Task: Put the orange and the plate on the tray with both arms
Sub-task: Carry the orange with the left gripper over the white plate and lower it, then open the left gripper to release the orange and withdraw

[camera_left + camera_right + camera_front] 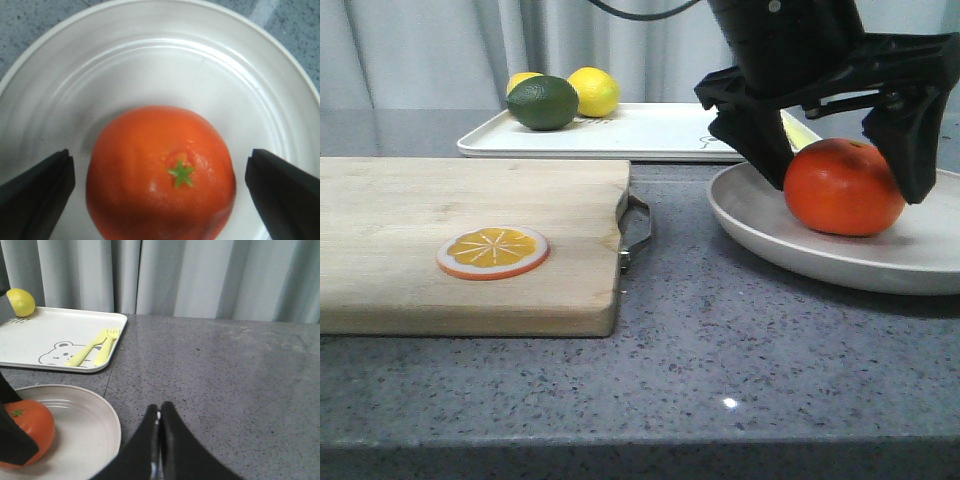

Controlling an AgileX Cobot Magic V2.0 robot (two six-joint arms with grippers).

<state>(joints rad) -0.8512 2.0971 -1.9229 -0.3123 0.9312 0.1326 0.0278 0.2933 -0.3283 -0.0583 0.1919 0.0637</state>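
Note:
The orange (843, 188) sits in the off-white plate (770, 235) on the grey counter at the right. My left gripper (845, 178) is open and straddles the orange, one finger on each side with small gaps, as the left wrist view (160, 195) shows around the orange (160, 172) and plate (150, 65). The white tray (650, 130) lies behind the plate. My right gripper (159, 412) is shut and empty over bare counter, just beside the plate's rim (112, 425). The right wrist view also shows the orange (25, 432) and the tray with its bear drawing (60, 330).
A wooden cutting board (470, 240) with an orange slice disc (492, 251) lies at the left. On the tray sit a lime (542, 102), lemons (593, 91) and two yellow utensils (97, 347). A curtain hangs behind.

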